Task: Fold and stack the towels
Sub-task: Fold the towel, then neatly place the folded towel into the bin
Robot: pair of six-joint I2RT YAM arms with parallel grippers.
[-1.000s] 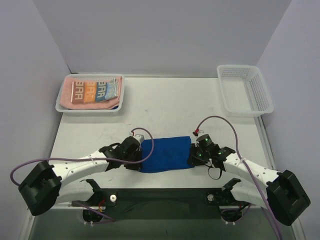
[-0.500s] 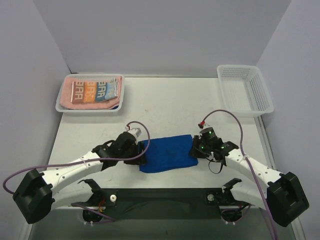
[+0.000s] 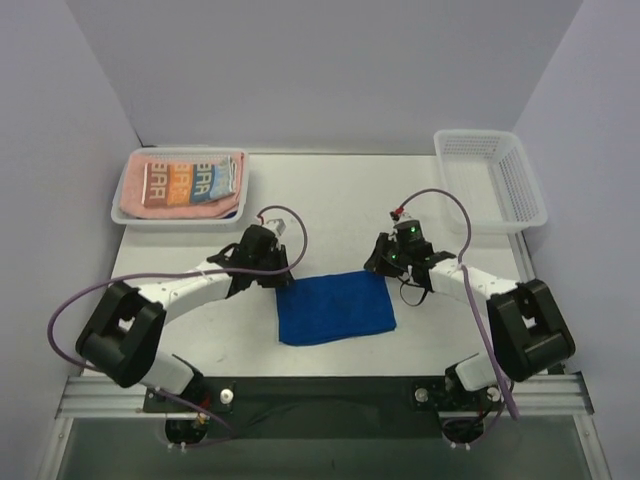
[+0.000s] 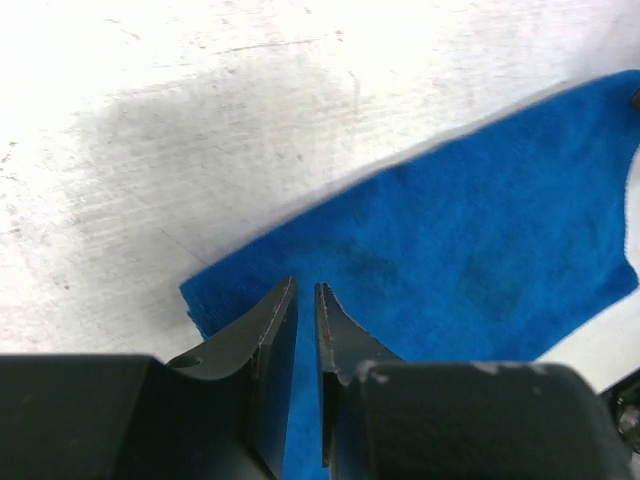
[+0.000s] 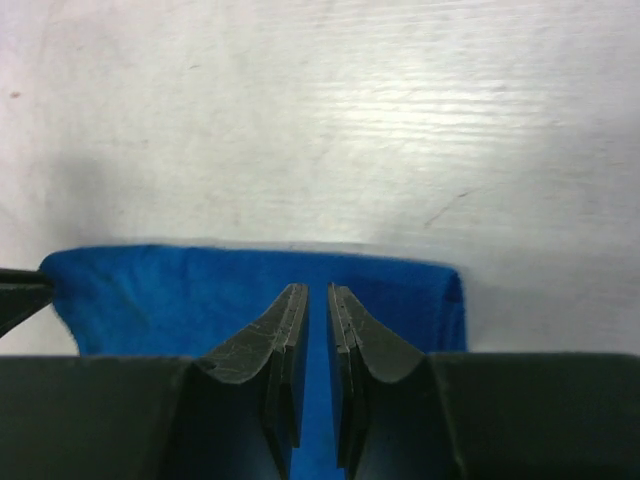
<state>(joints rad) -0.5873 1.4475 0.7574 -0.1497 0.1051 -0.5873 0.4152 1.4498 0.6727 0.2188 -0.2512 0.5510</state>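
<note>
white basket [image 3: 127, 214] far left holds pink towel [image 3: 133, 196] under lettered towel [image 3: 192, 180]; second basket [image 3: 531, 196] far right. blue towel [image 3: 335, 308] flat on bench [image 3: 335, 205], left pincer [image 4: 306, 288] and right pincer [image 5: 317, 290] over its far corners.

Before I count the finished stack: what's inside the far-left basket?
A folded lettered towel lies on a salmon-pink towel in the basket. A bit of dark blue cloth shows beneath the pink one.

Arms reaching forward, left tool [image 4: 306, 287] and right tool [image 5: 318, 288] pinched nearly closed
</note>
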